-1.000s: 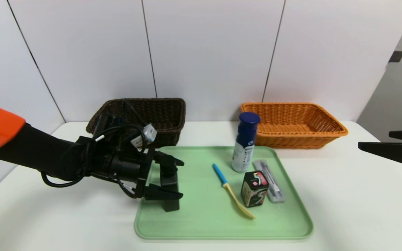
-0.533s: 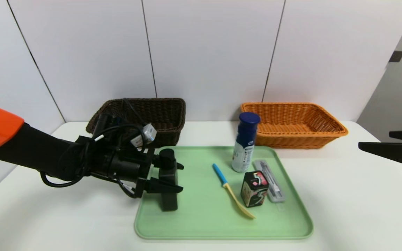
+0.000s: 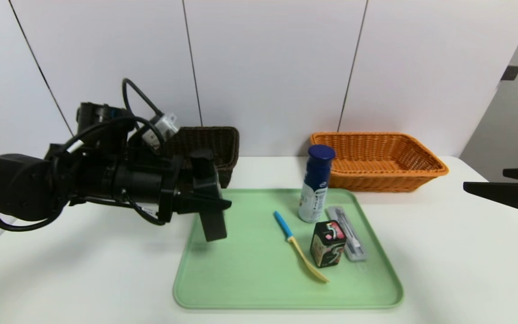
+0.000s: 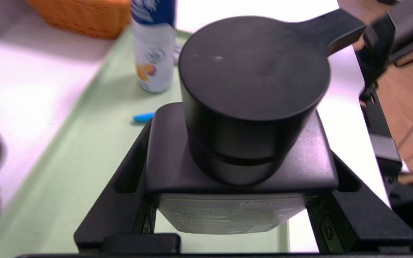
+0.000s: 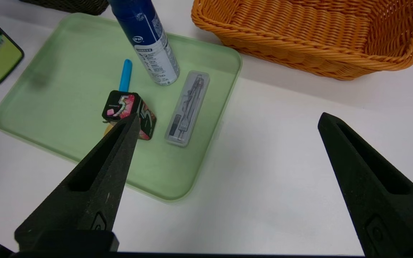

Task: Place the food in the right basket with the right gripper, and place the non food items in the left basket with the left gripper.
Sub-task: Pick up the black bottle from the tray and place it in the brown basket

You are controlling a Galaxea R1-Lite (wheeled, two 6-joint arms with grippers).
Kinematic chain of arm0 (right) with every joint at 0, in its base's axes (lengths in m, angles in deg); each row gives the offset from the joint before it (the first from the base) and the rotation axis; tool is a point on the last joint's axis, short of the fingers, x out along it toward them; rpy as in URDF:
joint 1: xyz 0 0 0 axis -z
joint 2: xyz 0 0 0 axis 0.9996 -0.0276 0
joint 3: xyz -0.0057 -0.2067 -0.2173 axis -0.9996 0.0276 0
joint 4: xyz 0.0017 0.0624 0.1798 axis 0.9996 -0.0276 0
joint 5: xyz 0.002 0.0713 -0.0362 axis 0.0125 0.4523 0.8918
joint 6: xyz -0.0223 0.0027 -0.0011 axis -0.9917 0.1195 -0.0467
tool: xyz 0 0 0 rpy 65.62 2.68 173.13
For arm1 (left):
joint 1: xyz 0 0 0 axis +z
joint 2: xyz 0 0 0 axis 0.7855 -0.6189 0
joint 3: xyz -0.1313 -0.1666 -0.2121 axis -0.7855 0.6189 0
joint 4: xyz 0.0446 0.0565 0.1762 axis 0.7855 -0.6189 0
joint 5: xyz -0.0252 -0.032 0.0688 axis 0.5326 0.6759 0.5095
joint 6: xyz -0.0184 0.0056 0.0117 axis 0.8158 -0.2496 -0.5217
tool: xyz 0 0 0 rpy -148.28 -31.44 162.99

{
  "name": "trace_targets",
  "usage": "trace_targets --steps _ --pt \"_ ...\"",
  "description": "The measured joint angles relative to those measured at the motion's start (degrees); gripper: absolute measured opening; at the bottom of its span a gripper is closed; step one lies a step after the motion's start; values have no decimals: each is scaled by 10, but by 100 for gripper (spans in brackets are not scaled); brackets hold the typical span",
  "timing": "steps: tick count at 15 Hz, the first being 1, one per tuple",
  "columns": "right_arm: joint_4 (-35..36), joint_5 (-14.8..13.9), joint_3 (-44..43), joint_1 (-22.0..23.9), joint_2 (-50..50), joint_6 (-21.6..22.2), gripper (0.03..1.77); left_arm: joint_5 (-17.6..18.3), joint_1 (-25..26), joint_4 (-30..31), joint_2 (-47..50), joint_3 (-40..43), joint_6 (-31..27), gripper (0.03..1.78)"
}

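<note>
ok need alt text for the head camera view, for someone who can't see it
The left gripper holds a black square bottle lifted above the left end of a green tray. A blue-capped white bottle, a small dark box, a blue-handled utensil and a clear case stay on the tray. A dark brown basket and an orange basket stand behind; the right gripper waits open at the right edge.

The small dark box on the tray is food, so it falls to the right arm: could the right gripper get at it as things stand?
Probably yes. The right gripper hangs open beside the tray, and the small dark box stands free; only the clear case lies on its near side.
</note>
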Motion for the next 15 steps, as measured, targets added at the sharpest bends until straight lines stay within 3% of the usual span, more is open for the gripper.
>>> trace_targets --steps 3,8,11,15 --pt "-1 0 2 0 6 1 171 -101 2 16 42 -53 93 112" --pt "-2 0 6 0 15 1 171 -283 26 22 44 -115 131 112" --pt "-2 0 8 1 17 1 171 -345 50 22 25 -131 131 112" --pt "-3 0 10 1 20 1 171 -392 86 28 -22 -151 130 112"
